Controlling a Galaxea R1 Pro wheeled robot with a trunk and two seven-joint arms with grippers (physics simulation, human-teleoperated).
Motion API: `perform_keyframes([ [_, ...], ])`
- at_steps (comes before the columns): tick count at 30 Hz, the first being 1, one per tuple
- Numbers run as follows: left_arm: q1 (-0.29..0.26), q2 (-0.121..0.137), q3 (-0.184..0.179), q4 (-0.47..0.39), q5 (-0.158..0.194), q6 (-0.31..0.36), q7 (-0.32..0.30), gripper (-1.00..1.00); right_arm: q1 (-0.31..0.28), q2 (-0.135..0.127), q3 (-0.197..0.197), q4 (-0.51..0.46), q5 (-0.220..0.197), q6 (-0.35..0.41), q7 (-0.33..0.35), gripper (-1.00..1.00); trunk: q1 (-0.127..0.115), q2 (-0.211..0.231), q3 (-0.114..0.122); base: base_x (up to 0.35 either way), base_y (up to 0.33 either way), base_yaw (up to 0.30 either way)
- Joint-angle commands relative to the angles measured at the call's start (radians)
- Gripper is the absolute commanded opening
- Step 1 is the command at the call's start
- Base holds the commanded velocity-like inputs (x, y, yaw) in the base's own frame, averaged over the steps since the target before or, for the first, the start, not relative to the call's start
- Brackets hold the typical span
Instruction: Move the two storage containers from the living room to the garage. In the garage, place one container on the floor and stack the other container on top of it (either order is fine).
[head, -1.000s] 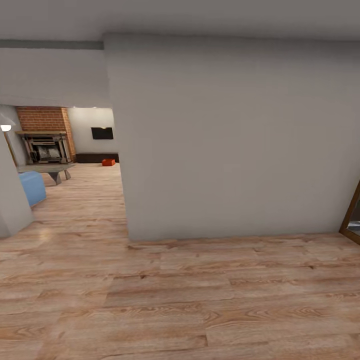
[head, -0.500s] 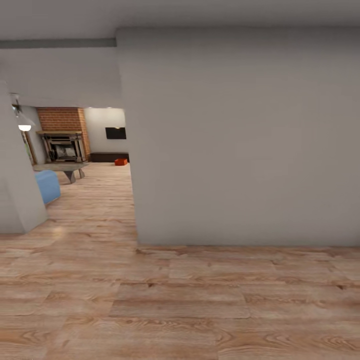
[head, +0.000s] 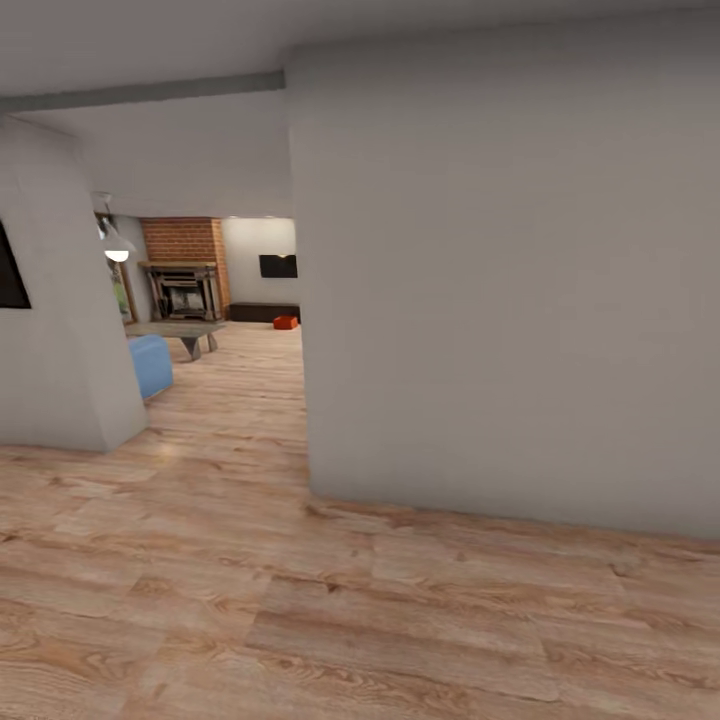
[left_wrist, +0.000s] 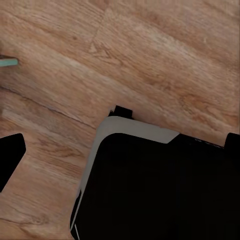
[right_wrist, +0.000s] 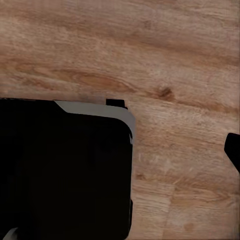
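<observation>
Hallway with a grey wall (head: 500, 280) and wood floor (head: 300, 600).
Far off, one orange bin (head: 286, 322) sits near the brick fireplace (head: 184, 270); both claws look open and empty.

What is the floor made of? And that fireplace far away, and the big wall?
The floor looks like light wood planks: grain, knots and plank seams show, with a slight sheen. The fireplace looks like red brick, with faint mortar lines, though it is far off. The wall looks like smooth painted plaster, matte pale grey with no texture. It is a simulator's render, so these are only looks.
</observation>
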Motion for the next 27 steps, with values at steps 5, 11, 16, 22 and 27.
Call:
perform_keyframes([
  [5,-0.001,0.0,0.001,0.0,0.003,-0.001,0.002,1.0,-0.001,0.0,-0.002,0.003,0.012,-0.005,-0.005,1.0,0.001,-0.001,-0.001,0.323,0.0,0.273],
  [11,-0.001,0.0,0.001,0.0,0.003,-0.001,0.002,1.0,-0.001,0.003,0.001,0.003,0.015,-0.005,-0.006,1.0,0.001,-0.001,-0.001,0.323,0.0,0.273],
  [16,-0.001,0.0,0.001,0.0,0.003,-0.001,0.002,1.0,-0.001,0.004,-0.001,0.003,0.011,-0.005,-0.009,1.0,0.001,-0.001,-0.001,0.323,0.0,0.273],
  [22,-0.001,0.0,0.001,0.0,0.003,-0.001,0.002,1.0,-0.001,0.001,-0.001,0.003,0.01,-0.004,-0.01,1.0,0.001,-0.001,-0.001,0.323,0.0,0.273],
  [27,-0.001,0.0,0.001,0.0,0.003,-0.001,0.002,1.0,-0.001,0.0,-0.001,0.003,0.009,-0.003,-0.01,1.0,0.001,-0.001,-0.001,0.323,0.0,0.273],
])
